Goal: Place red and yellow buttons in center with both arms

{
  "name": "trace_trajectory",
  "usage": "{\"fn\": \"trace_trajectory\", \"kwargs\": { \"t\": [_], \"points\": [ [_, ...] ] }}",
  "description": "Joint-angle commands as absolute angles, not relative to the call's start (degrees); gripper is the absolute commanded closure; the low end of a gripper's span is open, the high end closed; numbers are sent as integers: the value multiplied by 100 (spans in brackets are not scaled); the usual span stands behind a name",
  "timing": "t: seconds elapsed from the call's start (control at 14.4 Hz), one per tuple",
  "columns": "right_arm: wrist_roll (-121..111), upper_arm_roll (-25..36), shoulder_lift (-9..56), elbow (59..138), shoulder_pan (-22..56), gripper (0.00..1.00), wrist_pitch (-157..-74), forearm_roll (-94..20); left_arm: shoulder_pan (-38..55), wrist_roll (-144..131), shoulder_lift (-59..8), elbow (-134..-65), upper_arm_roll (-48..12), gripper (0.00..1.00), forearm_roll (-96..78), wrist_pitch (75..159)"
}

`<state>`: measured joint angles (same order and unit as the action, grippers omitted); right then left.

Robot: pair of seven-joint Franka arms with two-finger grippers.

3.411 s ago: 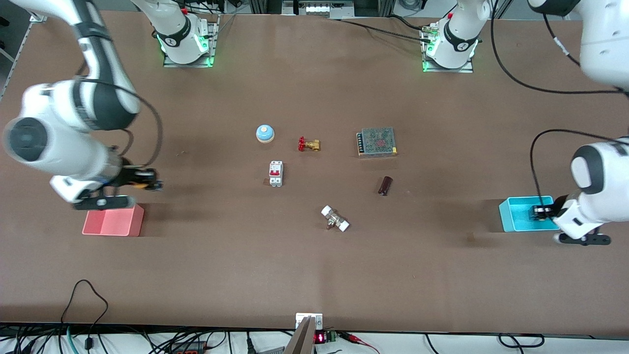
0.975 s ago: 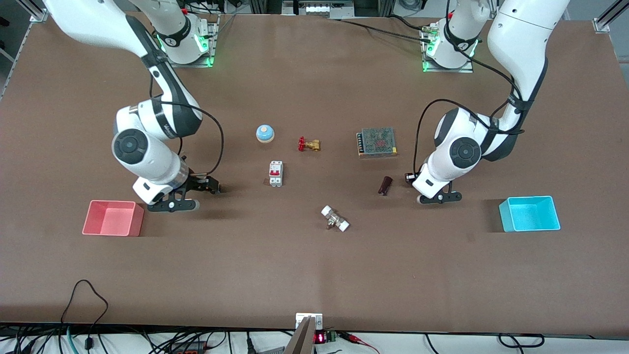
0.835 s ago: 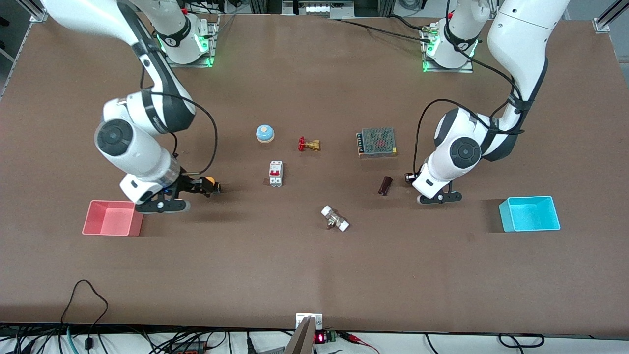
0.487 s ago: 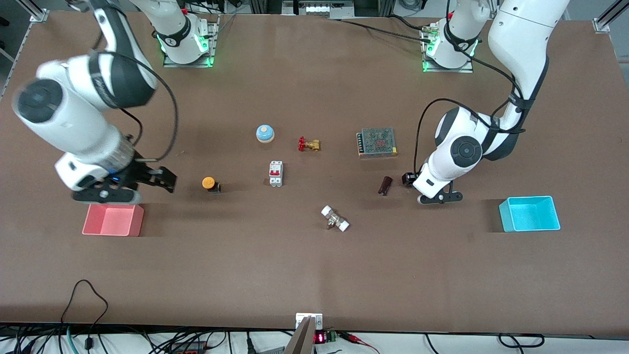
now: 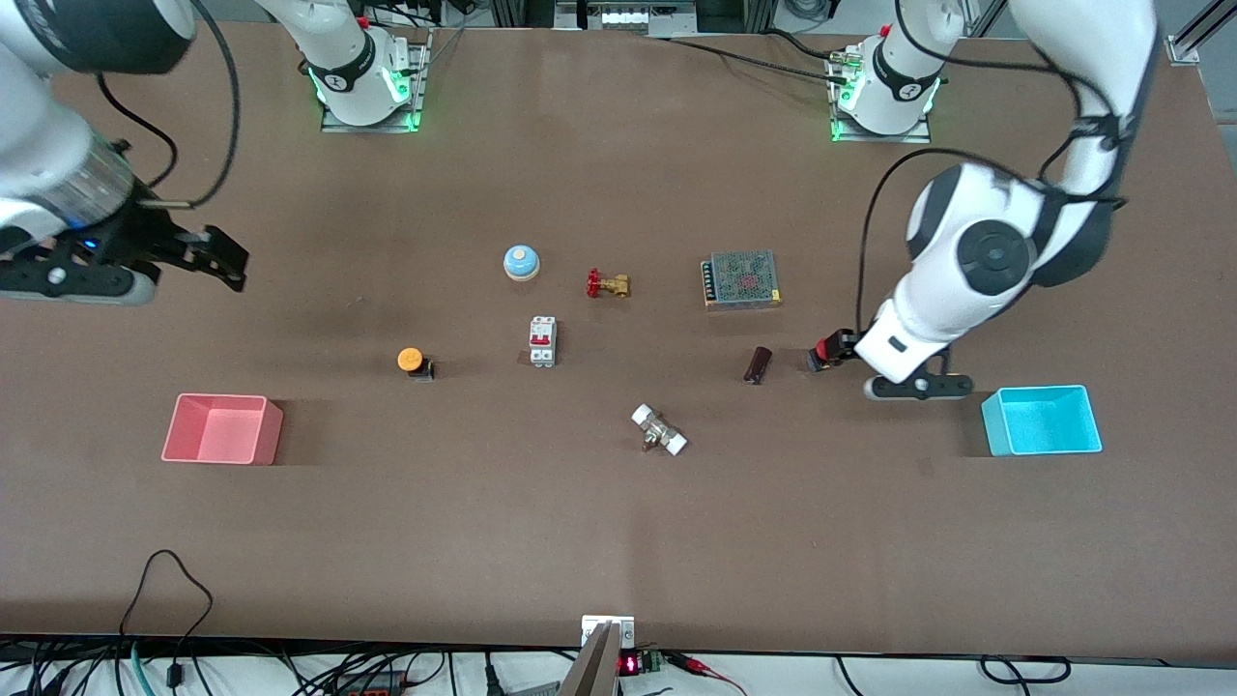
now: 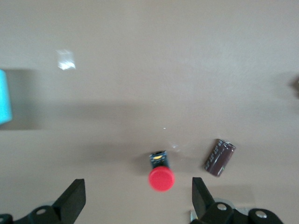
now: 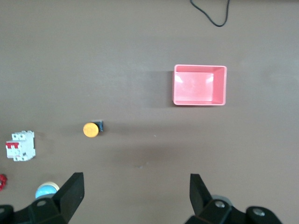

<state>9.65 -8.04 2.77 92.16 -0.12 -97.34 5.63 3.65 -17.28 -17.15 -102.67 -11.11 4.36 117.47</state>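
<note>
Yellow button: stands on the bare brown surface, free of any grip, between the pink tray and the white circuit breaker; it also shows in the right wrist view.
Red button: rests on the surface just beside the dark cylindrical capacitor, toward the left arm's end of the table; in the left wrist view its red cap faces the camera with the black body past it.
Left gripper: raised over the red button, jaws spread wide with nothing between them; the left wrist view shows the button lying below the gap, touching neither finger.
Right gripper: raised over bare surface at the right arm's end, well apart from the yellow button, jaws spread and holding nothing, as the right wrist view also shows.
Cyan tray: at the left arm's end, near the left gripper.
Other items: a blue bell, a brass valve with a red handle and a mesh-topped power supply lie farther from the front camera; a white-capped fitting lies nearer.
</note>
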Motion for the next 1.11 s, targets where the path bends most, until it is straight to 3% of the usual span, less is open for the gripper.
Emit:
{"fn": "trace_trajectory", "kwargs": {
  "t": [0.0, 0.28, 0.42, 0.63, 0.84, 1.04],
  "points": [
    [800, -782, 264, 8948, 9, 0, -9247, 484, 246, -996, -1810, -9091, -1099, 0, 483, 10586],
    [782, -686, 299, 8904, -9, 0, -9229, 379, -112, -57, -1784, -7799, -1133, 0, 422, 8846],
    [774, -677, 334, 8868, -35, 0, -9124, 352, -298, 429, -1497, -7585, -1090, 0, 326, 8578],
    [782, -685, 334, 8868, -35, 0, -9114, 352, 61, 474, -670, -8347, -389, 0, 150, 8866],
    [817, -686, 343, 8868, -26, 0, -9141, 282, 70, 492, 532, -10041, -334, 0, 149, 10061],
    [826, -686, 352, 8868, -44, 0, -9167, 106, 114, 510, 581, -10020, -334, 0, 176, 9835]
  ]
}}
